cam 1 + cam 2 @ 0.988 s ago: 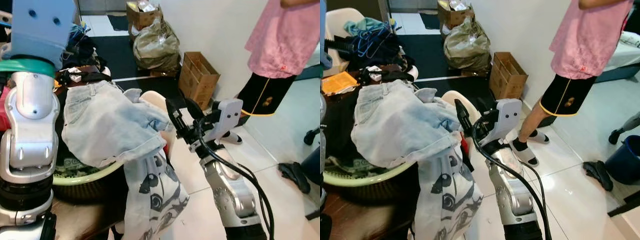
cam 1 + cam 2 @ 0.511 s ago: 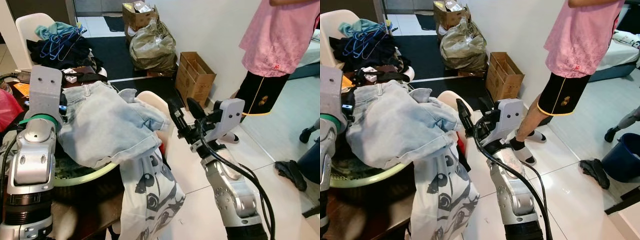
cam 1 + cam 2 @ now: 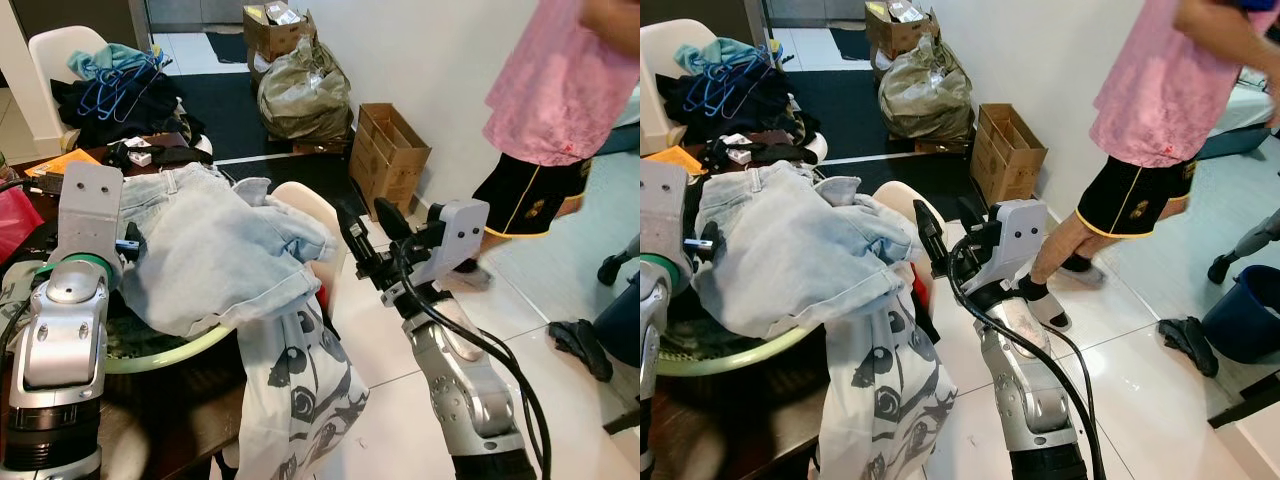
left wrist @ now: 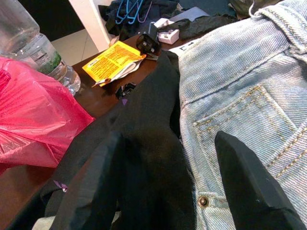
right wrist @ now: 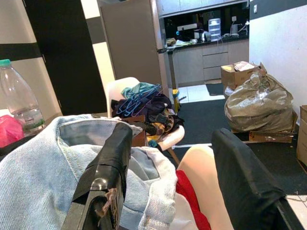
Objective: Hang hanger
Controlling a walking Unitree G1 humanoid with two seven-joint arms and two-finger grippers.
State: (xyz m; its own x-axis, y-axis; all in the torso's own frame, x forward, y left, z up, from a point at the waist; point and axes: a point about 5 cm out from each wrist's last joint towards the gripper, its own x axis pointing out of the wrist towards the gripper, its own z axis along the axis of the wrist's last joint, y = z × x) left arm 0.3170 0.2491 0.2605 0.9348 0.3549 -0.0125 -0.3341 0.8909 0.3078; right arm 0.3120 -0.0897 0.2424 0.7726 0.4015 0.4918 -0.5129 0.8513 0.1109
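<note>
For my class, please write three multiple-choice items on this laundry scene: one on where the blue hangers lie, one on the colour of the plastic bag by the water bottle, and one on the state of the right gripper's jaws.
1. Where do the blue hangers lie?
A. On the clothes piled on the white chair
B. In the cardboard box by the wall
C. On the tiled floor

2. What colour is the plastic bag beside the water bottle?
A. Green
B. Pink-red
C. White

3. How do the jaws of the right gripper stand?
A. Shut on a hanger
B. Shut on the jeans
C. Open, holding nothing

Key: 1 A, the hangers rest on the dark clothes on the chair beyond the table. 2 B, the left wrist view shows the bag pink-red. 3 C, the right wrist view shows its fingers spread apart with nothing between them.
</note>
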